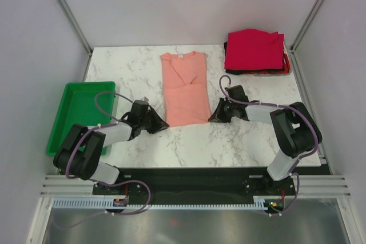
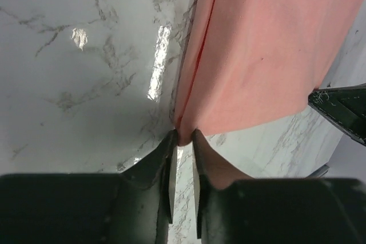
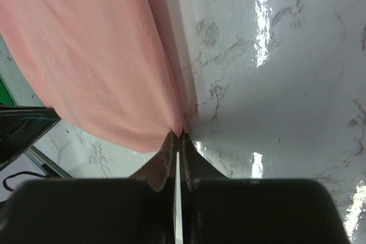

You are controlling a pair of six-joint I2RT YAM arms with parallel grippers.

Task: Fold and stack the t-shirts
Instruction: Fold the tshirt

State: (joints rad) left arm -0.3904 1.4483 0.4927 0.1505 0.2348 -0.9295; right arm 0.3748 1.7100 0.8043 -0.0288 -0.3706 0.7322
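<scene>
Low at the near hem, the left gripper point(image 2: 183, 135) pinches the near-left corner of the salmon-pink t-shirt point(image 1: 184, 87); the right gripper point(image 3: 177, 135), jaws almost touching, nips the near-right corner. The soft cloth lies flat as a narrow lengthwise strip on the glossy marble table point(image 1: 240, 141), with bare marble on both sides. A green plastic tray point(image 1: 77, 112) sits at the left edge. At the far right, a crimson shirt point(image 1: 254, 50) tops a folded stack.

Tray point(image 1: 73, 110) L, shirt stack point(image 1: 254, 50) far R
</scene>
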